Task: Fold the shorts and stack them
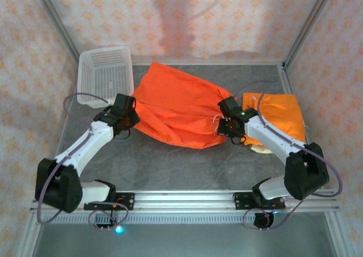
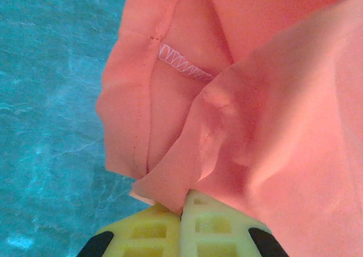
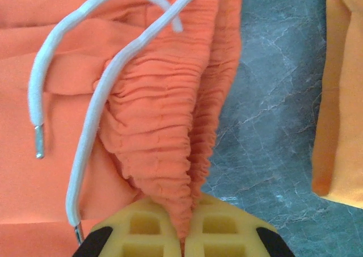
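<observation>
One orange pair (image 1: pixel 278 114) lies folded at right. The other orange shorts (image 1: pixel 176 106) sprawl across the surface (image 1: pixel 170 166), unfolded: left pincer (image 1: pixel 131 110) pinches their hem, right pincer (image 1: pixel 226 122) their gathered waistband. Folding and stacking remain.

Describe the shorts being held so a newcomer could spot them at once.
On the grey table, right of the white mesh basket in the far-left corner, a rumpled spread of bright orange cloth fills the middle: the unfolded orange shorts. The left fingers and right fingers pinch its edges, and it shows a gathered waistband with a white drawstring.
</observation>
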